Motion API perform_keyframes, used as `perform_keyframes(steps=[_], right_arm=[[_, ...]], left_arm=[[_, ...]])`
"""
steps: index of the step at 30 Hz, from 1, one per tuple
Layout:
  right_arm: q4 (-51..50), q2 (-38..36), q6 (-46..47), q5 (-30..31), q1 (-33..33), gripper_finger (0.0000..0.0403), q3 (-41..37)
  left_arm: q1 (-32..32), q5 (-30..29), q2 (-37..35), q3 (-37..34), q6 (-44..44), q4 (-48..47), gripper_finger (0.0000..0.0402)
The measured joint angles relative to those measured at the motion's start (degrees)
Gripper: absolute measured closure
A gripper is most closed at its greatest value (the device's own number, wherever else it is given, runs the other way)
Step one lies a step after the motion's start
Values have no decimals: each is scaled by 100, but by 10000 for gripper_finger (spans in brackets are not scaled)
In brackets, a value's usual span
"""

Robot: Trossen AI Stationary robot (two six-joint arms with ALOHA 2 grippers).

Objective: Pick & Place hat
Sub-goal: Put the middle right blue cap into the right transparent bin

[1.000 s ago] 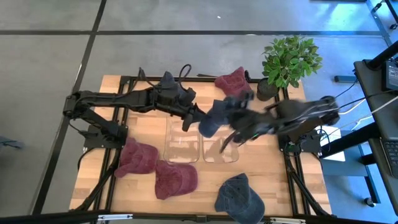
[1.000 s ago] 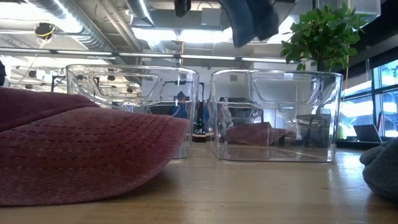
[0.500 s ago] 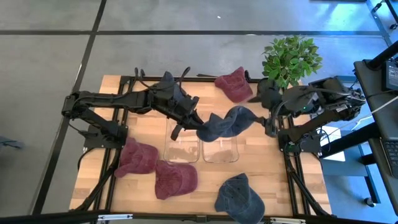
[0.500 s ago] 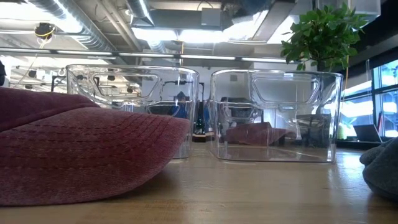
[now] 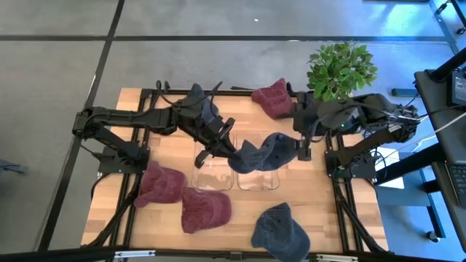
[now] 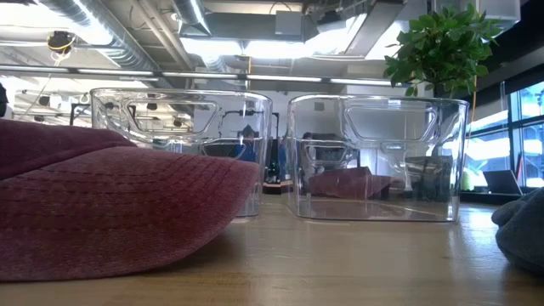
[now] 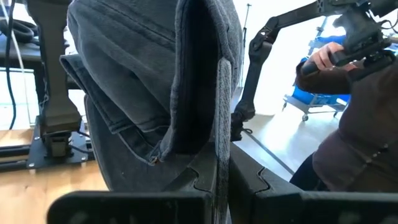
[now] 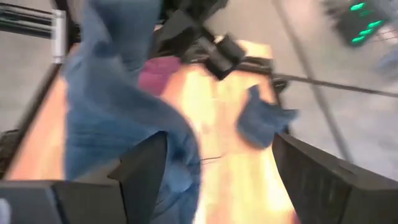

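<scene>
while clamped by left tool (image 5: 231, 151), blue hat (image 5: 263, 151) above right bin (image 5: 258, 177); right tool (image 5: 303, 145) spread, empty

A wooden table (image 5: 167, 218) carries everything. At its centre stand two clear bins (image 5: 212, 173). Red hats (image 5: 160, 185) lie at seven o'clock, another red hat (image 5: 272, 97) at one, a blue hat (image 5: 280, 229) at five.
</scene>
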Motion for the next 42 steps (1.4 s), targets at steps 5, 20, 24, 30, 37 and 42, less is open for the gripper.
perform_keyframes(steps=[5,20,24,30,37,42], right_arm=[[-87,83,239,-820,-166,135,0],[-190,142,165,-870,-185,346,0],[-187,142,124,-859,-183,373,0],[-190,142,174,-564,-183,373,0],[-227,126,174,-555,-183,373,35],[-231,125,207,-432,-185,373,215]], left_arm=[[-56,-45,0,0,0,26,391],[-59,-134,0,0,0,30,386],[-57,-137,0,0,0,30,384],[-39,-143,0,0,94,101,381],[54,-355,-150,0,-45,47,352],[204,-823,-615,13,228,-838,310]])
